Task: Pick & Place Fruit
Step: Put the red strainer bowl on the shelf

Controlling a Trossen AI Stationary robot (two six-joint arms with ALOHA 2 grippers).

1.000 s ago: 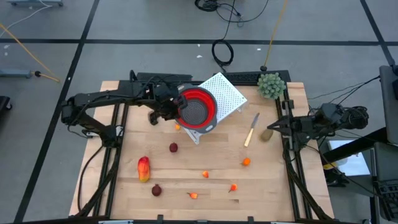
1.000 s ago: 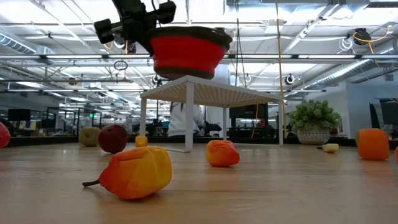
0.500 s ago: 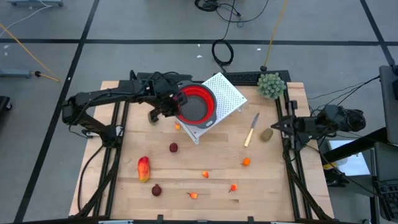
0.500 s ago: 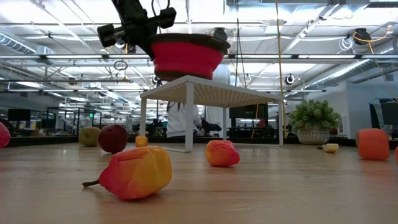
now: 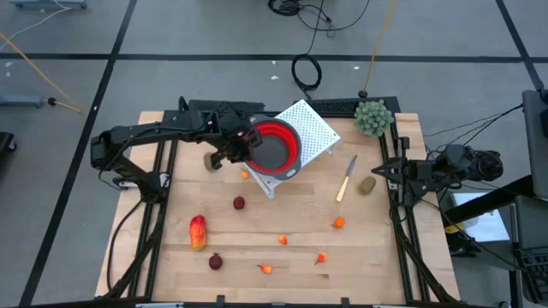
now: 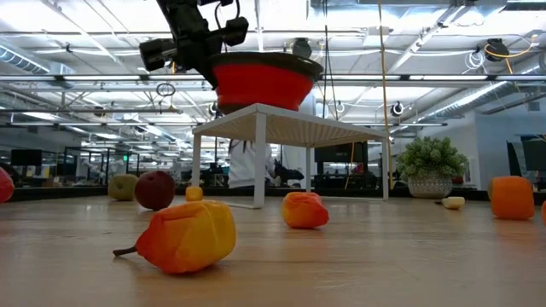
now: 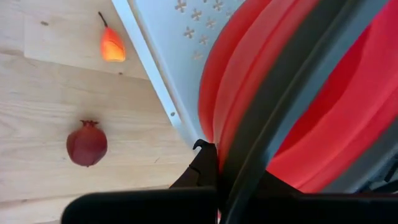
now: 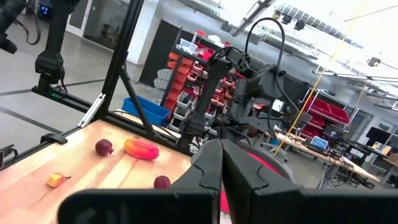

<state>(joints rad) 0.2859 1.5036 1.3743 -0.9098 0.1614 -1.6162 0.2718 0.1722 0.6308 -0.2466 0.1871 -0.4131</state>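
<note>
My left gripper (image 5: pixel 241 147) is shut on a red collapsible bowl (image 5: pixel 275 147) with a dark rim, over the white perforated stand (image 5: pixel 310 128) at the table's far middle. In the low view the bowl's base (image 6: pixel 260 104) is at the stand's top (image 6: pixel 281 119); I cannot tell whether they touch. The fruit lies on the table: a red-and-yellow piece (image 5: pixel 198 232), dark red balls (image 5: pixel 239 203) (image 5: pixel 215 262), a brown oval (image 5: pixel 367 185) and small orange bits (image 5: pixel 282 239) (image 5: pixel 340 222). My right gripper (image 5: pixel 383 168) waits shut at the right edge, beside the brown oval. My left gripper pinches the bowl's dark rim (image 7: pixel 249 155) between its two fingers, on the side toward the table's left. The fingers (image 7: pixel 202 168) slant down from the left. The bowl sits upright and level, mouth up, over the stand.
A pale-handled knife (image 5: pixel 347 177) lies right of the stand. A green bushy plant (image 5: pixel 373 117) stands at the far right corner. One orange bit (image 5: pixel 245 174) lies by the stand's near left leg. Bare wood (image 5: pixel 282 201) stretches between the stand and the fruit near the front.
My left gripper has sunk a little and edged toward the table's right with the bowl, which stays level and now sits lower, at the stand's top. My right gripper has drawn back slightly toward the right edge, still shut.
</note>
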